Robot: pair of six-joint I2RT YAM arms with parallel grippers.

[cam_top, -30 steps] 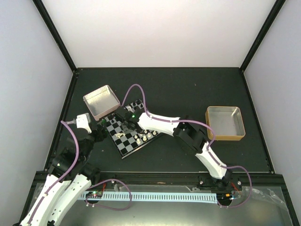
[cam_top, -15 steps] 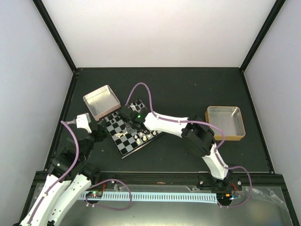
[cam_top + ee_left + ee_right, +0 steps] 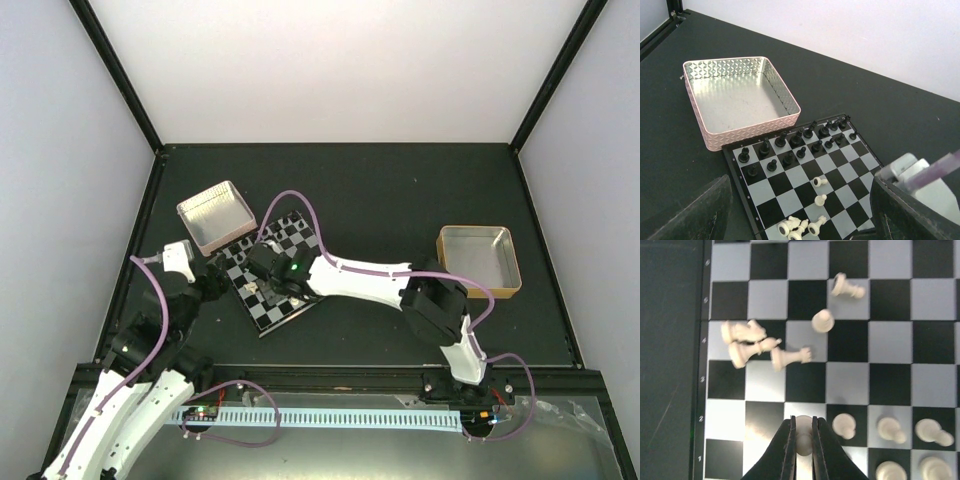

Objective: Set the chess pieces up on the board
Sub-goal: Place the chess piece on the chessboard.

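Observation:
The checkered board (image 3: pixel 262 293) lies tilted at centre left; it also shows in the left wrist view (image 3: pixel 790 200) and the right wrist view (image 3: pixel 890 385). My right gripper (image 3: pixel 803 426) is shut on a cream-white pawn (image 3: pixel 803 437) over the board's second row. Several white pieces (image 3: pixel 752 345) lie toppled together, with two more (image 3: pixel 822 320) nearby. Upright white pieces (image 3: pixel 890 429) stand to the right of the held pawn. Black pieces (image 3: pixel 790 145) stand in two rows at the far side. My left gripper (image 3: pixel 800 235) is open beside the board's left edge, empty.
A pink-rimmed metal tray (image 3: pixel 214 216) sits just behind the board, also in the left wrist view (image 3: pixel 740 100). A gold-rimmed tray (image 3: pixel 480 262) sits at the right. The right arm (image 3: pixel 370 280) stretches across the table over the board.
My right gripper has moved down the board toward the near-left corner, the arm stretching flatter across it. The left arm has not moved.

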